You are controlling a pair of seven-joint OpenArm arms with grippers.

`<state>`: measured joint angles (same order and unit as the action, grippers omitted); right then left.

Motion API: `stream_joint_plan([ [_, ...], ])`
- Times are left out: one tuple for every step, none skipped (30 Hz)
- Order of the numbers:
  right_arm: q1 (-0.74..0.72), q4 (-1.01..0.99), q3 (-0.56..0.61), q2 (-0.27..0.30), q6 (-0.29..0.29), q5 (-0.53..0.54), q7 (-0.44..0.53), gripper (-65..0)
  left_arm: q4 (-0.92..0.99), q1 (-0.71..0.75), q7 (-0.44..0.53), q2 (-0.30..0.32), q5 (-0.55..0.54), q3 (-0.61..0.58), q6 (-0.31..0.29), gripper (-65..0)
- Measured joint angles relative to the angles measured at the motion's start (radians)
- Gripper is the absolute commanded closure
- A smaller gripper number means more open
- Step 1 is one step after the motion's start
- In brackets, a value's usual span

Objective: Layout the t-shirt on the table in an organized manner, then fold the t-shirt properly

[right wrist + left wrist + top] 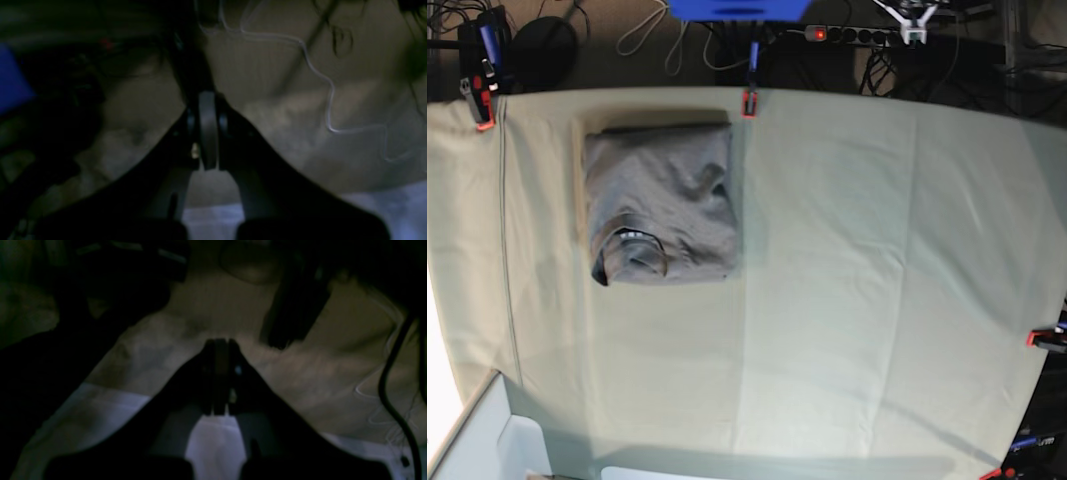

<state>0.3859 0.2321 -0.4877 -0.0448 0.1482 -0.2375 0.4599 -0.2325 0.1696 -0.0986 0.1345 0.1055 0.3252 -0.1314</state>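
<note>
The dark grey t-shirt (662, 195) lies folded into a neat rectangle on the far left part of the table (877, 250). Its collar (632, 245) faces the near side. Neither arm shows in the base view. In the dim left wrist view my left gripper (219, 341) is shut and empty. In the right wrist view my right gripper (207, 96) is shut and empty. Both wrist views show a brownish floor and the edge of the table, and the t-shirt is out of view in them.
Red clips (749, 103) (1042, 338) hold the cloth at its edges. A white box (487, 440) stands at the near left corner. Cables (320, 76) (390, 380) lie on the floor, and a power strip (842, 35) lies behind the table.
</note>
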Motion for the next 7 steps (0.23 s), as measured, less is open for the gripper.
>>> stream_joint_plan([
  [-0.023, -0.047, 0.000, 0.008, -0.075, 0.000, 0.025, 0.0, 0.012, -0.008, 0.003, -0.012, 0.020, 0.000, -0.001, 0.0],
  [-0.038, -0.082, 0.000, 0.015, -0.145, 0.002, 0.034, 0.0, 0.019, -0.013, 0.015, -0.022, 0.029, 0.000, -0.004, 0.0],
  [-0.050, -0.096, 0.000, 0.019, -0.208, 0.003, 0.036, 0.0, 0.021, -0.018, 0.025, -0.030, 0.041, 0.000, -0.005, 0.0],
  [-0.055, -0.095, 0.012, 0.020, -0.265, 0.003, 0.041, 0.0, 0.021, -0.022, 0.029, -0.034, 0.045, 0.000, -0.005, 0.0],
  [-0.056, -0.095, 0.039, 0.023, -0.331, -0.002, 0.052, 0.0, 0.025, -0.033, 0.027, -0.037, 0.044, 0.000, -0.004, 0.0],
  [-0.059, -0.095, 0.071, 0.025, -0.391, 0.000, 0.055, 0.0, 0.033, -0.046, 0.023, -0.040, 0.044, 0.000, -0.002, 0.0],
  [-0.059, -0.095, 0.102, 0.027, -0.445, 0.002, 0.050, 0.0, 0.043, -0.055, 0.028, -0.044, 0.045, 0.000, 0.000, 0.0],
])
